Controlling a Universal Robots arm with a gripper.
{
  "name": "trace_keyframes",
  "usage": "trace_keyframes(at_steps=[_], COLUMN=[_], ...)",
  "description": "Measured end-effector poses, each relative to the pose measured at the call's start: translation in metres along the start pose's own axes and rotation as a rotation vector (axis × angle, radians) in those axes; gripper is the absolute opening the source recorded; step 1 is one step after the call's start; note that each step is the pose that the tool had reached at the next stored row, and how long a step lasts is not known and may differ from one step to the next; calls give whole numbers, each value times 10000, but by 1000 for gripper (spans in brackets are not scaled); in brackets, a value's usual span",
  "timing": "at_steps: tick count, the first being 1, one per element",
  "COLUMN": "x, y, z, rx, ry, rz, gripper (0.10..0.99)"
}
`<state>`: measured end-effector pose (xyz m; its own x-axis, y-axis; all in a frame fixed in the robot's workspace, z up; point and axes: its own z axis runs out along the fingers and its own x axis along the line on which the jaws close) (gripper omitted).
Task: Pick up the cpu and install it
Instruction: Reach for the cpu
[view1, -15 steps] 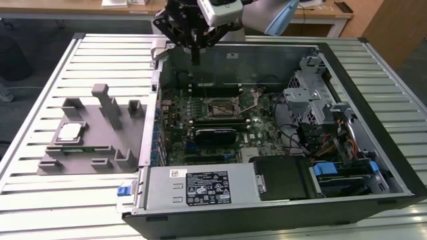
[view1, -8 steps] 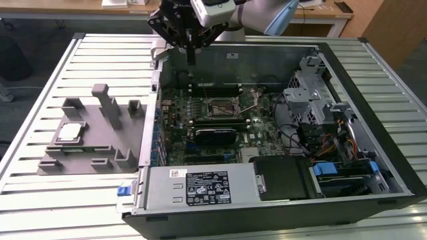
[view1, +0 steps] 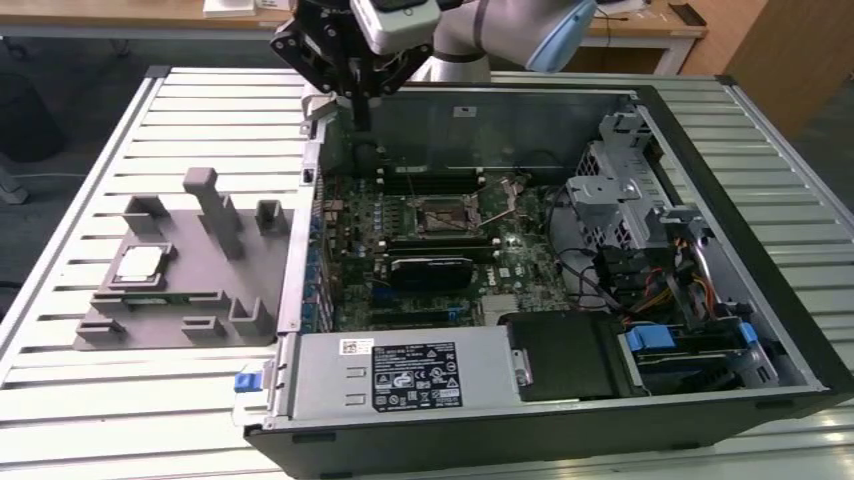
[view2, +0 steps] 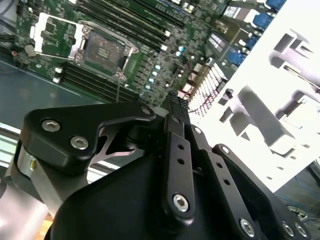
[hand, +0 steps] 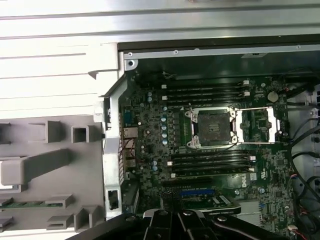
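Open PC case (hand: 125, 60) on slatted surface (hand: 60, 55). Mobo (hand: 150, 125) inside w/ CPU socket (hand: 214, 127) uncovered, load plate (hand: 262, 125) flipped open beside it, RAM slots (hand: 205, 92) either side. Grey fixture (hand: 35, 167) just outside case wall. Gripper (hand: 172, 217) over mobo.

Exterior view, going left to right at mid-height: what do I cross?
Small silver-topped square cpu on the grey moulded holder → black-framed square motherboard socket → silver metal drive cage.
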<state>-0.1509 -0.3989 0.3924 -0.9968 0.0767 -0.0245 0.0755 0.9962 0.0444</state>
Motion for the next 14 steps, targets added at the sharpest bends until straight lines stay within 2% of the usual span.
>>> trace_keyframes(at_steps=[14], x=[361], y=[-29], z=[31], rx=[0], ry=[-1], rz=[4], gripper=[106])
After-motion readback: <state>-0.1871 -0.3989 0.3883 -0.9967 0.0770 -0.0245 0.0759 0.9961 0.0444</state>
